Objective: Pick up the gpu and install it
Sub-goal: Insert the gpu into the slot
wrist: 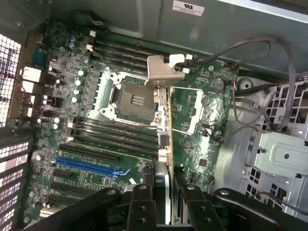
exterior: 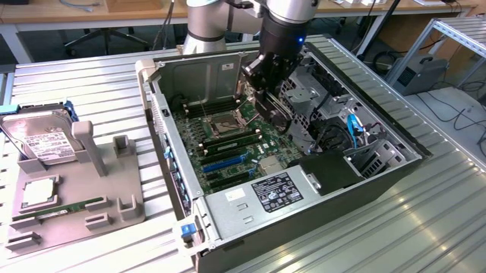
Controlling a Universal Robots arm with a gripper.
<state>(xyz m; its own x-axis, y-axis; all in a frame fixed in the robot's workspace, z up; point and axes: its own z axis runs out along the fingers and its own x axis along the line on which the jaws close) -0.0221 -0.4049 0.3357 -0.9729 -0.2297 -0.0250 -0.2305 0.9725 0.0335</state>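
Fingers [wrist: 140, 204] partly closed, gripping gpu [wrist: 164, 126] edge-on over motherboard [wrist: 91, 144].

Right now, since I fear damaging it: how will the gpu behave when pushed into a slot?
Probably stiff: the gpu looks straight, held by one end in the gripper. Likely fragile: it is thin. Its metal bracket may weigh the far end down.

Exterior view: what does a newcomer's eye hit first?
The open computer case mid-table, with the arm reaching into it. Its fingers grip the gpu edge-on above the motherboard. At the exterior view's left, a hard drive stands in a grey fixture.
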